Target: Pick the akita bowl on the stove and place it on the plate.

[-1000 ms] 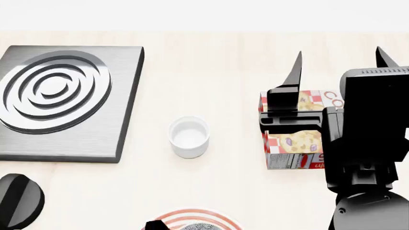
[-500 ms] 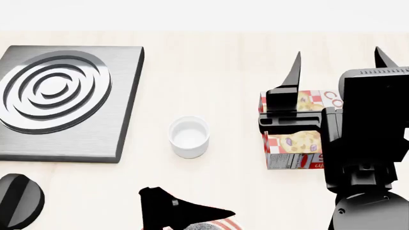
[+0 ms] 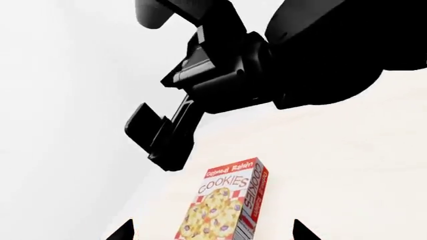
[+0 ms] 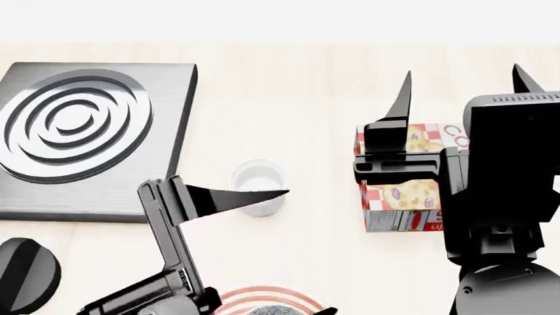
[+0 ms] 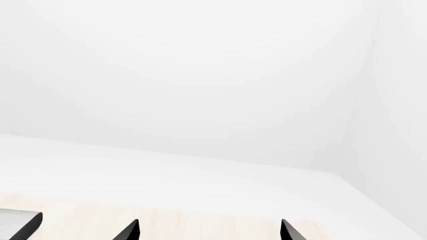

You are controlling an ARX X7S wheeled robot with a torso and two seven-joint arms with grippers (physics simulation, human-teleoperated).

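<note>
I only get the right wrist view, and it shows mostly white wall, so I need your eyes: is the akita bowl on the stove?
Observer: No. In the head view the stove has nothing on its burner rings.
Operator: Where is the bowl, then?
Observer: The speckled akita bowl sits on the plate at the head view's bottom edge, and it is mostly cut off.
Operator: And the left gripper?
Observer: The left gripper is open and holds nothing. Its camera looks past the fingertips at a cookie box.
</note>
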